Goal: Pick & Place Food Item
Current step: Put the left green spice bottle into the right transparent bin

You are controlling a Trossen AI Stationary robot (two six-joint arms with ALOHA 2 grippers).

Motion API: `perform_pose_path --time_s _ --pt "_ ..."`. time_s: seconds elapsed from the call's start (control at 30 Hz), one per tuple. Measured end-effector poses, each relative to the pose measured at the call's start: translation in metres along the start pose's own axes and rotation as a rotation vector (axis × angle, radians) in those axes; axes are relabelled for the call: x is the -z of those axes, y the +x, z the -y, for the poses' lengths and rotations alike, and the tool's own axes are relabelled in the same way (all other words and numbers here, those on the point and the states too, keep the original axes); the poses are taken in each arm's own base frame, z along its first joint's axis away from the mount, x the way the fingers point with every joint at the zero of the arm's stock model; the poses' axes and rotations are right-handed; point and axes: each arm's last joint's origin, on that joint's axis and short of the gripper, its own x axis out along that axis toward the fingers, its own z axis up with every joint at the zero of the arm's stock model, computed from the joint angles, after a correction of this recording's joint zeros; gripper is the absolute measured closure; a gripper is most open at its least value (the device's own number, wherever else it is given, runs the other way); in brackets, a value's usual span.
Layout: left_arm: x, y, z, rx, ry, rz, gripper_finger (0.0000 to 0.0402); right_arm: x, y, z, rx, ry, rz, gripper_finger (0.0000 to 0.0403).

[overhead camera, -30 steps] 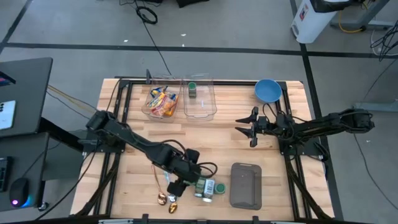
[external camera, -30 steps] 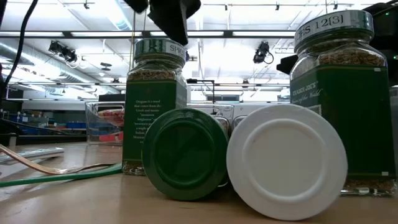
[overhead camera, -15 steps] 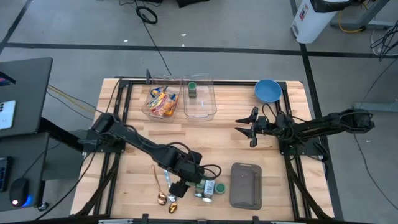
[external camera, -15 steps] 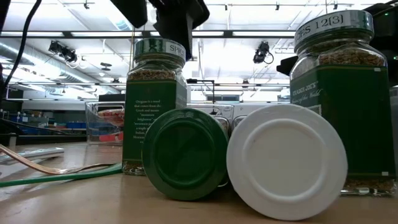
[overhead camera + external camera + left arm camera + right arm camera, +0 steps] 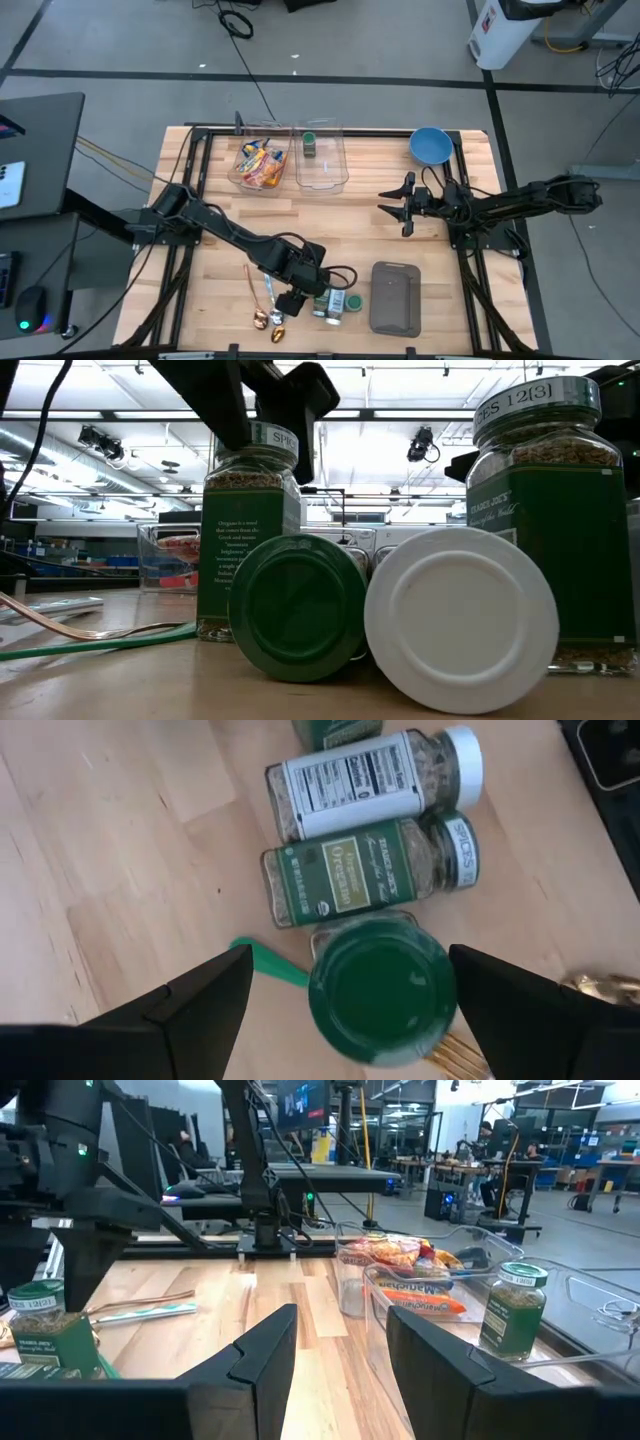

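- The left gripper (image 5: 345,995) hangs low over the near edge of the wooden table (image 5: 220,215), fingers spread wide on either side of an upright oregano jar (image 5: 382,988) with a dark green lid, clasping nothing.
- From the left wrist view that upright jar shows lid-on, its long axis vertical, standing between the two dark fingers (image 5: 170,1010) without visible contact.
- Just beyond it lie two more spice jars on their sides, side by side and parallel: a green-labelled oregano jar (image 5: 368,872) and a white-capped jar (image 5: 372,782) with its nutrition label turned up. Their long axes run flat along the table, caps pointing the same way.
- In the low view the two lying jars face the camera lids first, green lid (image 5: 297,608) and white lid (image 5: 461,620) touching.
- A green-handled utensil (image 5: 268,963) lies beside the upright jar.
- At the far side stand two clear bins; one holds snack packets (image 5: 259,163), the other (image 5: 323,158) a single upright spice jar (image 5: 310,144).
- A blue bowl (image 5: 430,146) sits at the far right corner, a grey lidded container (image 5: 395,297) near the front.
- The right gripper (image 5: 396,203) waits above the table's right half, fingers partly apart, empty.
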Motion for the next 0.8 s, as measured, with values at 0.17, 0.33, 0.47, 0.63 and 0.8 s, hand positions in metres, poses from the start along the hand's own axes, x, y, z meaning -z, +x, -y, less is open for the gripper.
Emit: perform_pose_path --time_s 0.17,0.33,0.47,0.63,0.8 --pt "0.0018 0.0021 -0.0001 -0.003 -0.009 -0.006 0.0070 0.0002 0.0000 0.0000 0.000 0.000 -0.002 0.0236" --pt "0.0016 0.0021 0.0000 -0.003 -0.010 -0.004 0.0107 0.0002 0.0000 0.0000 0.000 0.000 -0.002 0.0236" --pt "0.0015 0.0021 -0.0002 -0.003 -0.011 -0.003 0.0156 0.0002 0.0000 0.0000 0.000 0.000 -0.002 0.0236" --pt "0.0015 0.0020 -0.0002 -0.003 -0.006 -0.003 0.0190 0.0003 0.0000 0.0000 0.000 0.000 -0.003 0.0236" --pt "0.0022 0.0018 -0.0005 -0.013 -0.007 -0.010 0.0190 0.0007 0.0000 0.0000 0.000 -0.003 -0.008 0.0236"
